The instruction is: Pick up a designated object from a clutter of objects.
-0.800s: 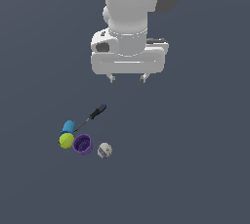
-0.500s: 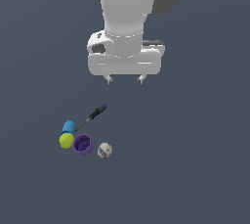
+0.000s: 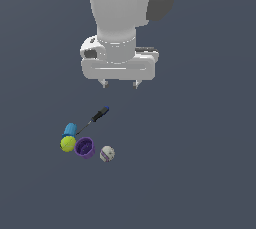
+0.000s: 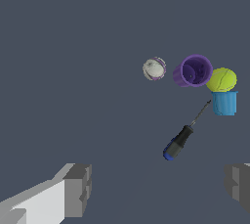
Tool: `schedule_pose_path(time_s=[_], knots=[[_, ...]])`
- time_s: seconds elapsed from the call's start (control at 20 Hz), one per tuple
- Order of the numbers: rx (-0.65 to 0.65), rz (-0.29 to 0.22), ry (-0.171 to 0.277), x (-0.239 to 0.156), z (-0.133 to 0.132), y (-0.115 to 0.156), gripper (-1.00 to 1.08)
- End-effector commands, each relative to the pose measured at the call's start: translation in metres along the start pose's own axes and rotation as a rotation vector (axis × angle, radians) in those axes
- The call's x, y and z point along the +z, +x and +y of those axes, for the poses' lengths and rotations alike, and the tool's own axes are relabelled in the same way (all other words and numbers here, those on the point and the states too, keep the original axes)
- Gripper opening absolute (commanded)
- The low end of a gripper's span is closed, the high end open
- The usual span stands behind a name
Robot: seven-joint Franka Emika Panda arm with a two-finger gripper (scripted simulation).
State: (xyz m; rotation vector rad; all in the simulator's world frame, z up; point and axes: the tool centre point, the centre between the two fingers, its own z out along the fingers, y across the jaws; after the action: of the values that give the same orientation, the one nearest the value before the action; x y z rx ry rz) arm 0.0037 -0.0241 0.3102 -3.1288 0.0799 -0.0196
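The designated object is a thin screwdriver (image 3: 93, 119) (image 4: 184, 132) with a dark shaft and a black-and-blue handle, lying flat at the edge of the clutter of objects. Its tip points toward the light blue cylinder (image 3: 70, 129) (image 4: 224, 102). My gripper (image 3: 119, 84) (image 4: 158, 189) hangs open well above the floor, up and to the exterior view's right of the screwdriver, holding nothing. In the wrist view both grey fingertips (image 4: 78, 190) show wide apart, with the screwdriver handle between and beyond them.
A yellow-green ball (image 3: 67, 144) (image 4: 222, 79), a purple cup (image 3: 85, 147) (image 4: 194, 70) and a white-grey ball (image 3: 107, 153) (image 4: 154, 68) sit close together beside the cylinder on the dark grey floor.
The arm has shifted slightly toward the exterior view's left and a little lower. The objects have not moved and the gripper stays open.
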Motion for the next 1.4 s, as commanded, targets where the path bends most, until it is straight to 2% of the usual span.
schedule_pose_path(time_s=[0.0,0.5,0.85,1.35], knots=[[0.013,-0.001,0.002,0.005,0.003,0.001,1.0],[0.162,-0.006,0.025,0.063,0.035,0.007,1.0],[0.361,-0.01,0.032,0.136,0.081,0.002,1.0],[0.607,-0.01,0.003,0.218,0.142,-0.026,1.0]])
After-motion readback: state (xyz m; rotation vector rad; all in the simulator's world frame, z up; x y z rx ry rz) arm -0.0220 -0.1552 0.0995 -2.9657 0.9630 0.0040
